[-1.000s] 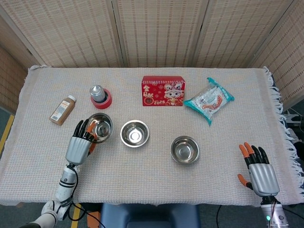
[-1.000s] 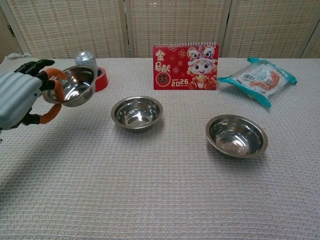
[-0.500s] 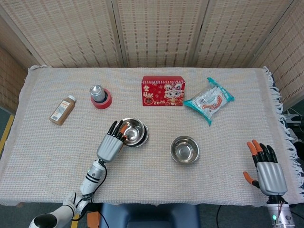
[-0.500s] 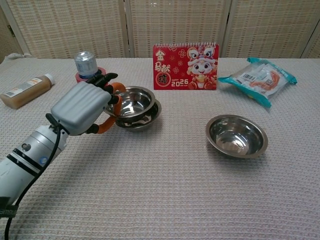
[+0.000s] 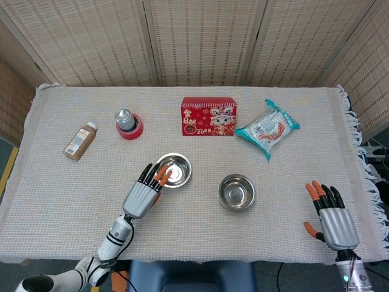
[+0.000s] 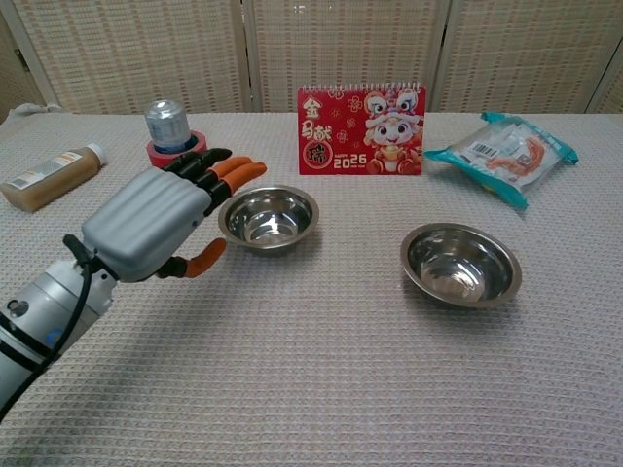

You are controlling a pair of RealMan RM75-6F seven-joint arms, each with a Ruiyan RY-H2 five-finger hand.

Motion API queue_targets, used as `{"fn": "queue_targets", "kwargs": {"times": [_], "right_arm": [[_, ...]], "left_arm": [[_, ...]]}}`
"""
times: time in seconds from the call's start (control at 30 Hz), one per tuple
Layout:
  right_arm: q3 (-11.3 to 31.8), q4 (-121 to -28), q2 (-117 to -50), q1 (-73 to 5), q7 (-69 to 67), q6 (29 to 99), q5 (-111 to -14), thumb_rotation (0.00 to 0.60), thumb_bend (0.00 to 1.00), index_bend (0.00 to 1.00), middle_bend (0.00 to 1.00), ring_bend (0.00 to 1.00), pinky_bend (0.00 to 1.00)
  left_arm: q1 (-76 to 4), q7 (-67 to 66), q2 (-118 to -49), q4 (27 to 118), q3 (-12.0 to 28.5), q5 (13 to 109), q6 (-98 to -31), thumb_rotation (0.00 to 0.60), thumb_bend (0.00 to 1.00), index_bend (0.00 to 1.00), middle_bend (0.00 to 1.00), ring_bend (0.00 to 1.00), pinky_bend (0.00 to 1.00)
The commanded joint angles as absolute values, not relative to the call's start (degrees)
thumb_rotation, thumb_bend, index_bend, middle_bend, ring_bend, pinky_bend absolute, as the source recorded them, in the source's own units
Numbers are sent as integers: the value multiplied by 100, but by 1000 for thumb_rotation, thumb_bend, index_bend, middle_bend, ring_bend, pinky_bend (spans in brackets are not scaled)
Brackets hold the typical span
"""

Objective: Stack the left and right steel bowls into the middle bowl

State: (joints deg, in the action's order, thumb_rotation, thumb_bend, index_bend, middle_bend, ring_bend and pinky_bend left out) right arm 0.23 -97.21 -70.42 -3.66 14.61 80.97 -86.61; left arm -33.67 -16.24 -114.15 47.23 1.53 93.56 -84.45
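Note:
The left steel bowl now sits nested in the middle bowl (image 5: 173,170) (image 6: 269,216) at the table's centre, looking like one bowl. My left hand (image 5: 143,192) (image 6: 156,227) hovers just left of it, fingers spread and holding nothing, its orange fingertips close to the rim. The right steel bowl (image 5: 236,191) (image 6: 460,264) stands alone to the right, upright. Near the table's front right edge my right hand (image 5: 331,220) is spread wide with nothing in it; the chest view does not show it.
A red calendar card (image 5: 208,116) (image 6: 361,129) stands behind the bowls. A snack packet (image 5: 268,129) (image 6: 507,150) lies at the back right. A metal can on a red tape roll (image 5: 128,123) (image 6: 172,133) and a brown bottle (image 5: 79,140) (image 6: 49,173) are at the left.
My left hand carried the left bowl rightward, set it into the middle bowl, released it and drew back slightly. The right hand only shifted a little.

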Motion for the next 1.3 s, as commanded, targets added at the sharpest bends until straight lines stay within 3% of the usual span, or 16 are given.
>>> {"fn": "queue_targets", "kwargs": {"times": [0.03,0.2,0.27,0.4,0.7,0.87,1.03,1.3], "right_arm": [[-9,-9488,-7255,-694,1464,7617,-8786,600,149,0,0,0,0],[13,-9181,-7587,-1035,1664,7233,-8978,600,150,63,0,0,0],[30,-9087,-7700,-1120,1707,7158,-9025,600,150,130,0,0,0],[268,-8399,-8623,-1725,1878,6607,-9115,600,158,249,0,0,0],[430,-7618,-9521,-2325,1866,5904,-8806,600,224,382,0,0,0],[452,-7124,-9965,-2474,1722,6194,-9016,600,375,587,5,0,0],[380,-6720,-10200,-2510,1425,6735,-9368,600,497,775,83,0,0],[664,-6769,-10360,-2882,1339,6863,-9441,600,517,811,102,0,0]], "left_arm": [[-2583,-2127,-10296,6069,-354,9411,-8914,600,464,0,37,0,112],[-2207,-2068,-9929,6271,-460,9303,-9123,600,464,0,37,0,111],[-2115,-2016,-9870,6260,-460,9262,-9180,600,465,0,37,0,111],[-1751,-1721,-9527,6232,-423,9111,-9414,600,464,0,37,0,110],[-1489,-1303,-9272,6194,-255,9060,-9538,600,467,0,37,0,109],[-1419,-1132,-9177,6208,-151,9092,-9625,600,471,0,38,0,109],[-1345,-1035,-9090,6227,-84,9128,-9677,600,469,0,37,0,109],[-1247,-952,-9012,6255,14,9140,-9711,600,474,0,37,0,109]]}}
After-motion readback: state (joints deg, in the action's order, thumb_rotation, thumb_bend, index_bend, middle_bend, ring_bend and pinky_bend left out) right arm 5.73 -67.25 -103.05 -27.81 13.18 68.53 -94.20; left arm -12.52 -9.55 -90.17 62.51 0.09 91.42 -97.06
